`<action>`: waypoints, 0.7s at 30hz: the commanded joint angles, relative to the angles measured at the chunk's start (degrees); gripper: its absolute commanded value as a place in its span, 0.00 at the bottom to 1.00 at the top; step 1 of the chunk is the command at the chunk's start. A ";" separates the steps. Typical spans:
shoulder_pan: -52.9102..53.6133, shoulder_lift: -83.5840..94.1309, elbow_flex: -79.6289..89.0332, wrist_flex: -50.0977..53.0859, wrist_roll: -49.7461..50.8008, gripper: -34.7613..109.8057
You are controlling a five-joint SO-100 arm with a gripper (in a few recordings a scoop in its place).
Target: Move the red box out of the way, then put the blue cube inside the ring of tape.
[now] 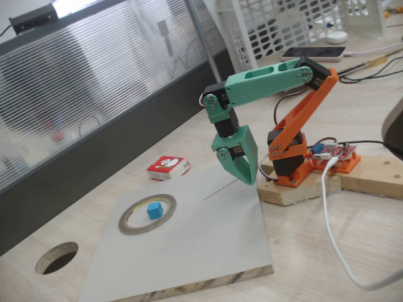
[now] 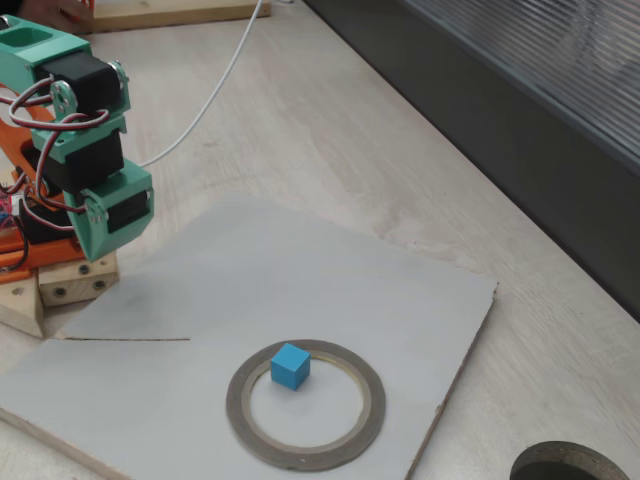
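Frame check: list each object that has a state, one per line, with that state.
blue cube: resting inside the ring, free of the gripper.
ring of tape: flat on the board.
red box: off the board, on the table.
gripper: fingers shut, empty, raised above the board.

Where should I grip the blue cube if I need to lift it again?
Take the blue cube by two opposite vertical faces, coming straight down from above. It sits flat inside the ring of tape, near the inner edge, so a sideways approach would likely hit the ring.
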 commanded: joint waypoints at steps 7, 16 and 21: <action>0.35 4.57 0.44 0.97 0.62 0.24; 0.00 4.57 0.44 0.62 0.53 0.24; 0.00 4.57 0.44 0.53 0.35 0.24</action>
